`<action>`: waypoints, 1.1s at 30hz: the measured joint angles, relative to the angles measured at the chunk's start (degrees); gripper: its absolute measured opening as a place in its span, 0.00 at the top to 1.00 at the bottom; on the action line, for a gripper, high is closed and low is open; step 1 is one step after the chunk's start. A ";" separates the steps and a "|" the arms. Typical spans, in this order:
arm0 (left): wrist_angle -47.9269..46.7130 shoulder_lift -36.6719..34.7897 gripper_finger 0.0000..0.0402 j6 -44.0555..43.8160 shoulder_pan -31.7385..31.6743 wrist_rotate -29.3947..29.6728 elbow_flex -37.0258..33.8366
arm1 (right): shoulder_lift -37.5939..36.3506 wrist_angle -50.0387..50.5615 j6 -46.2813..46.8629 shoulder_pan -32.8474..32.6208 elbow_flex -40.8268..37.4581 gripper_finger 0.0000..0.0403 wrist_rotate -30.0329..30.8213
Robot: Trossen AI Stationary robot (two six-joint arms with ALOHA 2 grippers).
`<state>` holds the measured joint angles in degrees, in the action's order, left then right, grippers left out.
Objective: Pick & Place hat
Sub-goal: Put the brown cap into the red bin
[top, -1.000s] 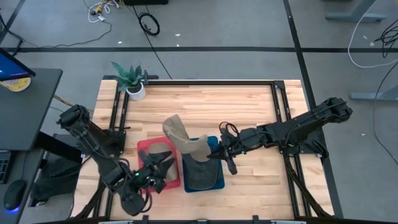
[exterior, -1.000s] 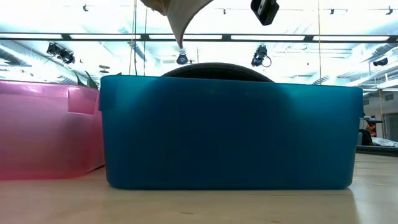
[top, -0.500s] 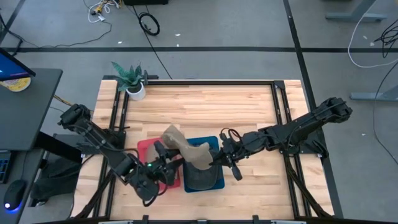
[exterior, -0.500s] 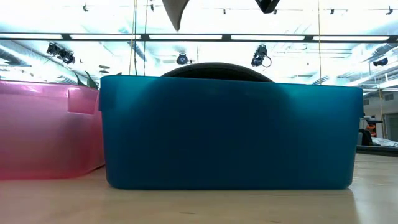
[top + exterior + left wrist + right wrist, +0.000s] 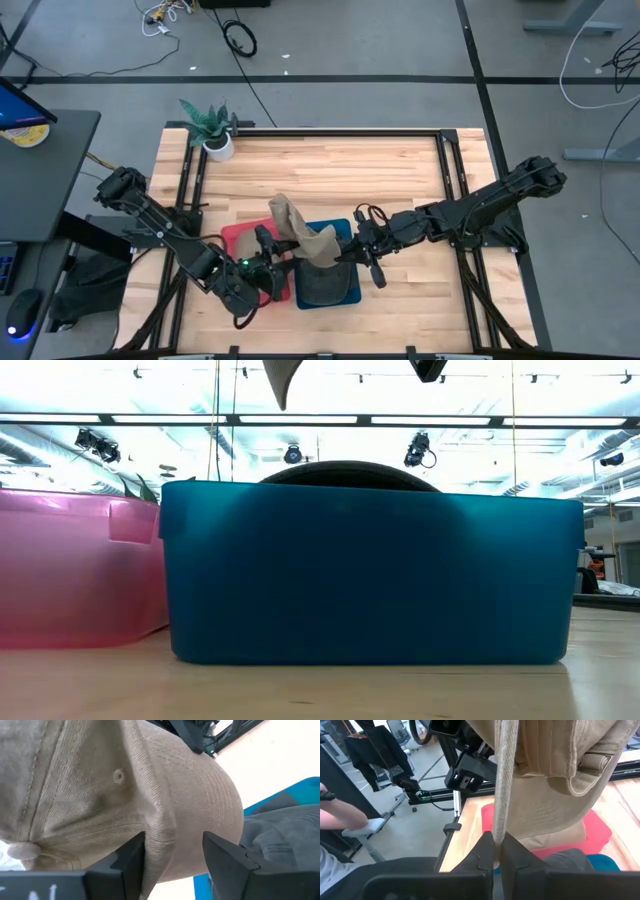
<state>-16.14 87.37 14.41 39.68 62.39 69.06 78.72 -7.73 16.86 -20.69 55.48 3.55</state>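
I hold the tan hat (image 5: 298, 232) aloft over the blue bin (image 5: 345, 293) w/ right gripper (image 5: 340, 250) clenched on its edge; left gripper (image 5: 281, 262) straddles the crown, fingers apart, ready for handover toward red bin (image 5: 232, 238).

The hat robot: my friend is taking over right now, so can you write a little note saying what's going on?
Right tool: shut on the tan hat, pinching its edge and holding it in the air.
Left tool: open, its fingers on either side of the hat's bill, not closed yet.
The hat hangs above the red bin and the blue bin. A dark hat lies in the blue bin.
Done: tan hat lifted.
Left: probably close the left tool for a handover, then place the hat; which bin is unclear.
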 joint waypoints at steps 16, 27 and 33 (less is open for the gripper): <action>-0.19 0.00 0.98 -1.79 0.36 -0.48 0.00 | 0.00 0.31 -1.15 -0.04 0.00 0.97 -0.41; -1.53 0.04 0.99 -1.44 2.35 -0.91 -0.04 | -0.07 -1.24 -6.11 0.02 0.07 0.81 1.18; -2.16 0.04 0.99 -3.05 3.74 -0.70 -0.04 | -0.07 -1.95 -8.29 0.86 0.07 0.69 5.60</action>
<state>-18.31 87.42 11.36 43.42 61.68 69.01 78.65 -9.67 8.57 -19.83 55.55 9.15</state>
